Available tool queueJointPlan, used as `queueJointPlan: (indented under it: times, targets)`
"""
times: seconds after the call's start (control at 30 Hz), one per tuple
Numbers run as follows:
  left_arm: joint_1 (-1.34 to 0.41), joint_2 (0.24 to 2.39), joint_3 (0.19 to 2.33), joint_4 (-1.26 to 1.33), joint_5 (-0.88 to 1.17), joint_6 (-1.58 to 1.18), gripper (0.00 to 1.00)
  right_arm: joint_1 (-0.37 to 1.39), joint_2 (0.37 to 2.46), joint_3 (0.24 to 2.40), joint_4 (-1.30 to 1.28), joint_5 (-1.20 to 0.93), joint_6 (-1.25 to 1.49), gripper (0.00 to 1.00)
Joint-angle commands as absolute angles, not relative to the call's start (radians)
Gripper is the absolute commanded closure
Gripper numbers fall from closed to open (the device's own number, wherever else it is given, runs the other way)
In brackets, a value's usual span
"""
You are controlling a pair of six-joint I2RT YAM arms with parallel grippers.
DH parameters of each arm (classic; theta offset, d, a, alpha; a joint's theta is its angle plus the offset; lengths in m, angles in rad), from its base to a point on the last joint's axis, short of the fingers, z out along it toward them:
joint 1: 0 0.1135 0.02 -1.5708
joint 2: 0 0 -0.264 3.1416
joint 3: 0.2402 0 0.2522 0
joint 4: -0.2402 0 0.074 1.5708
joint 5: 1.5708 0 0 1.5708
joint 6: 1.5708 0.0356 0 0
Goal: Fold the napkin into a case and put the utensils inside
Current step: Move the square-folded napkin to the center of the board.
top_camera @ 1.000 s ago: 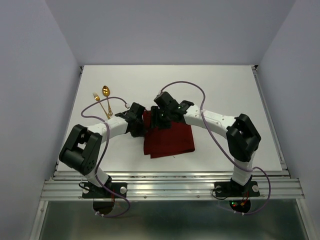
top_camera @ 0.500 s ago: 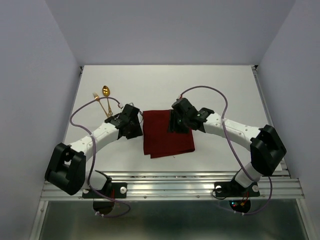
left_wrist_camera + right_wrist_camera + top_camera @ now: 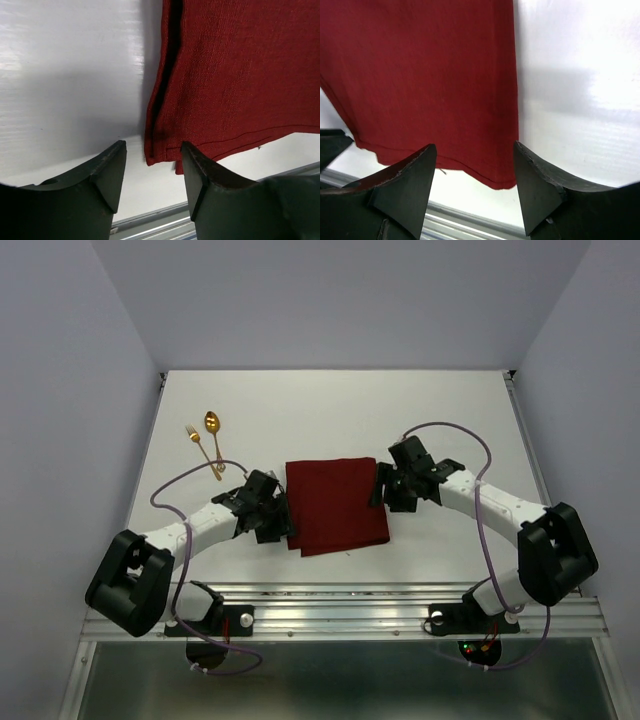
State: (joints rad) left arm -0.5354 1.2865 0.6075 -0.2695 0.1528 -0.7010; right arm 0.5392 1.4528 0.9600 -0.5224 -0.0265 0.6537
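Where the white table (image 3: 450, 420) is seen from above, the napkin (image 3: 335, 505) lies flat near its centre, a dark red cloth folded into a rough rectangle. In the left wrist view its 9 o'clock edge shows stacked layers.

The left gripper (image 3: 152, 150) sits at the 8 o'clock corner of the napkin. Its jaws stand apart, one finger over bare table and the other over the cloth's near edge, with the corner showing in the gap between them. Nothing is clamped.

The right gripper (image 3: 475, 147) sits at the napkin's 3 o'clock edge, toward the near corner. Its jaws are spread wide, and they hold nothing. The cloth's edge runs through the gap in the wrist view.

The gold spoon (image 3: 211, 422) and fork (image 3: 198, 443) lie side by side on the table at 10 o'clock from the napkin, well apart from it and from both grippers.
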Motion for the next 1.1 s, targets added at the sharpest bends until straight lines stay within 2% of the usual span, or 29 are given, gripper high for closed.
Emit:
queueJointPlan:
  times: [0.0,0.3,0.43,0.5,0.53,0.6,0.63,0.73,0.83,1.07]
  targets:
    - [-0.561,1.311,0.591,-0.216,0.186,-0.729,0.43,0.549,1.456,0.907,-0.500,-0.084,0.620,0.32]
    - [-0.594,1.359,0.597,-0.242,0.103,-0.745,0.55,0.522,1.448,0.801,-0.410,-0.187,0.635,0.37]
    - [-0.600,1.374,0.604,-0.245,0.092,-0.747,0.63,0.522,1.459,0.778,-0.379,-0.209,0.643,0.46]
    - [-0.607,1.390,0.614,-0.245,0.087,-0.750,0.71,0.512,1.469,0.770,-0.373,-0.199,0.644,0.53]
    - [-0.609,1.402,0.620,-0.245,0.087,-0.752,0.82,0.512,1.470,0.769,-0.373,-0.181,0.649,0.59]
    - [-0.612,1.417,0.627,-0.245,0.080,-0.746,0.94,0.512,1.467,0.767,-0.373,-0.155,0.656,0.68]
    - [-0.612,1.437,0.644,-0.245,0.080,-0.742,1.00,0.512,1.459,0.765,-0.373,-0.141,0.669,0.77]
    - [-0.612,1.488,0.701,-0.244,0.074,-0.715,1.00,0.512,1.450,0.769,-0.370,-0.086,0.702,0.92]
    - [-0.612,1.554,0.785,-0.242,0.072,-0.680,1.00,0.491,1.447,0.773,-0.342,-0.046,0.745,0.99]
    - [-0.614,1.680,1.012,-0.318,0.051,-0.601,1.00,0.419,1.474,0.804,-0.314,-0.011,0.769,0.99]
